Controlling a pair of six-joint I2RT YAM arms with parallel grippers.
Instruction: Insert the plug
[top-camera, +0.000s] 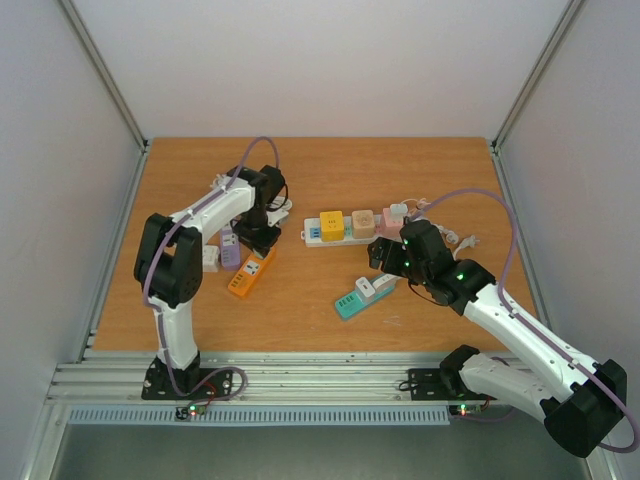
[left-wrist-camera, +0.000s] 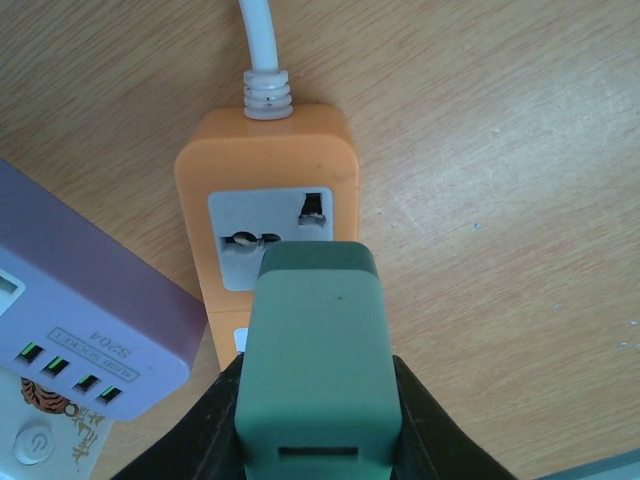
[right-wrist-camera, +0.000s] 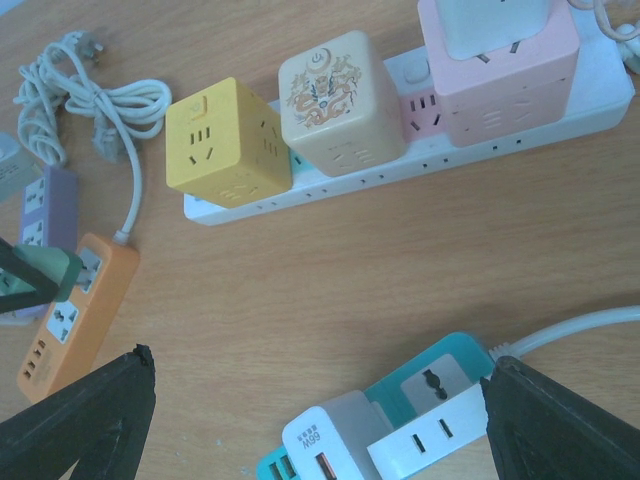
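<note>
The left end effector, clamped on a green plug, holds it over the white socket of an orange power strip on the desk; best to square the plug with that socket, then press straight down.

Likely lab, white-walled booth, aluminium rails
</note>
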